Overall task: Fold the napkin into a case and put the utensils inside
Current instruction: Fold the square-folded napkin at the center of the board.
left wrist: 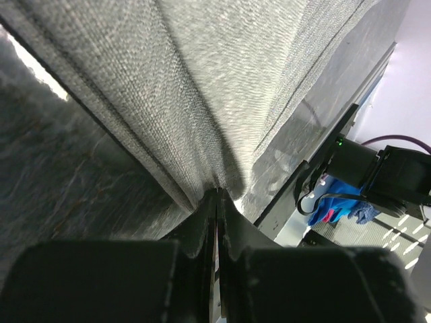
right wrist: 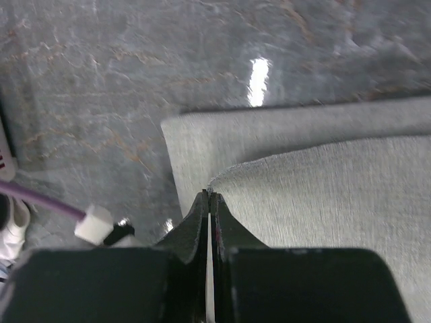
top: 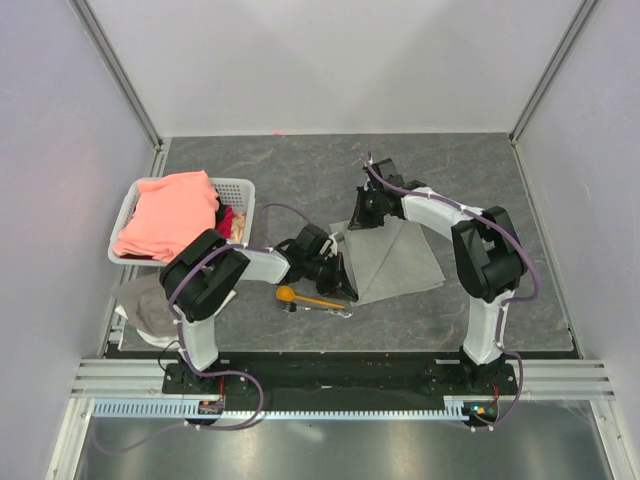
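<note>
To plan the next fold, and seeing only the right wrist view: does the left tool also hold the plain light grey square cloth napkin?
Observer: Yes, the left tool is shut on an edge of the napkin.
Operator: Where are the utensils?
Observer: The small orange plastic spoon and the slim silvery metal fork lie on the dark stone-patterned table, just left of the napkin, outside it.

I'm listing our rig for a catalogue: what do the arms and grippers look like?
The left arm and the right arm each have white links between bulky black joint housings, on a black base rail. A purple cable loops along each. The left gripper and right gripper have black fingers tapering to thin tips. No markings are legible.
</note>
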Available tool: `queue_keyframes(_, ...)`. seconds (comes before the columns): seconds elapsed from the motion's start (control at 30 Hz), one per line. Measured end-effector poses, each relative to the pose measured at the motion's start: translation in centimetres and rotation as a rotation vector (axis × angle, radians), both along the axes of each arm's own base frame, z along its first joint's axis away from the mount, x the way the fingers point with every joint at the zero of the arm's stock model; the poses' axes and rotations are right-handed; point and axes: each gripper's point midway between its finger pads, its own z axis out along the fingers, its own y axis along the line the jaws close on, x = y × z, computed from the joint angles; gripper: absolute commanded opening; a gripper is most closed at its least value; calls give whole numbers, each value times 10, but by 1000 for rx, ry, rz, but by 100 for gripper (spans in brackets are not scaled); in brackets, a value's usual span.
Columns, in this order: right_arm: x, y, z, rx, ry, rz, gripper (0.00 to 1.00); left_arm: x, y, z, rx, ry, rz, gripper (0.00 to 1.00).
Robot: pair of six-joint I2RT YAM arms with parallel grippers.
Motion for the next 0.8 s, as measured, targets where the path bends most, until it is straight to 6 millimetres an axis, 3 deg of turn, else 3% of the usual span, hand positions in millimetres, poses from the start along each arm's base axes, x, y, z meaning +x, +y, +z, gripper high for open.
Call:
queue_keyframes(0.13,7,14,-10,23,19,3,1,-2,4,1,-2,-6,17,6)
queue_keyframes(0.47,9,20,-16,49,38,0,6,-1,22,8,47,-62,97,8)
queue_keyframes(0.8,11,25,-21,68,49,4,10,27,52,42,89,-187,268,10)
